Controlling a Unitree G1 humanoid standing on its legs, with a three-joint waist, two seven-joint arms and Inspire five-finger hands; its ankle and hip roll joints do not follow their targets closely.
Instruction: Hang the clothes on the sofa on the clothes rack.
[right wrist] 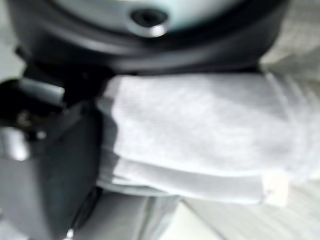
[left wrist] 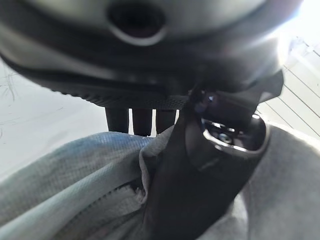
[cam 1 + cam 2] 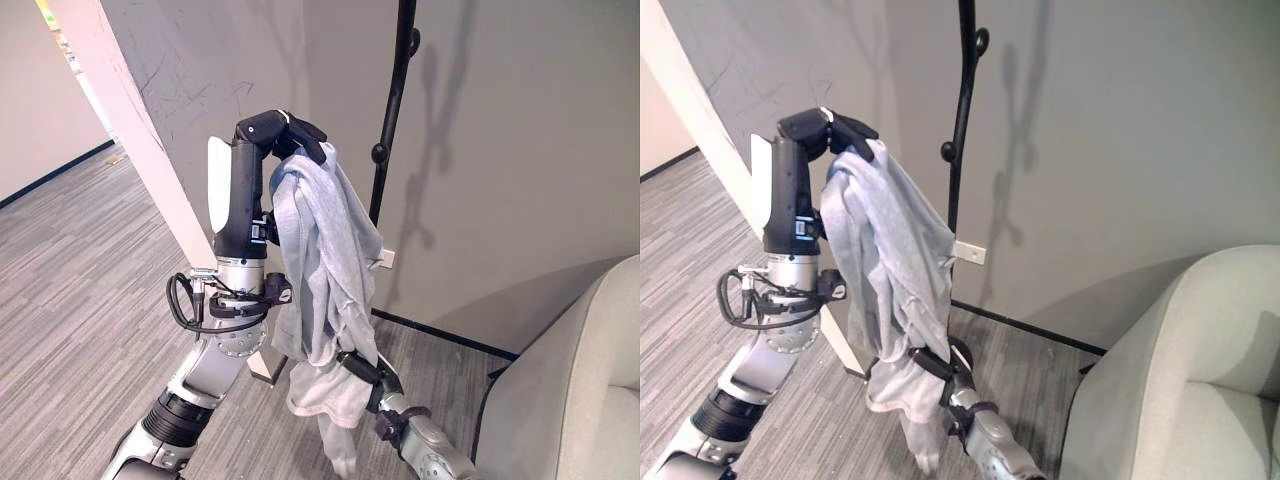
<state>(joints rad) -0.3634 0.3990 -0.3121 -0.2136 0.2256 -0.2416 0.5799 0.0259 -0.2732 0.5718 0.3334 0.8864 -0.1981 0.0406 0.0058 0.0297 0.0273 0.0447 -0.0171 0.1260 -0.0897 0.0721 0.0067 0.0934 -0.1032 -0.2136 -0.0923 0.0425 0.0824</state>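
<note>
Grey garment [image 3: 325, 255] in both hands

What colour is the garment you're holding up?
Light grey garment, plain; clearest in the left eye view.

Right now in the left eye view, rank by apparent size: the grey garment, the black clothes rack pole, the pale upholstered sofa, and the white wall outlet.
1. Pale upholstered sofa, though cut off by the frame and farther away; close to the garment.
2. Light grey garment, held up by the left hand.
3. Thin black clothes rack pole.
4. Small white wall outlet.
</note>
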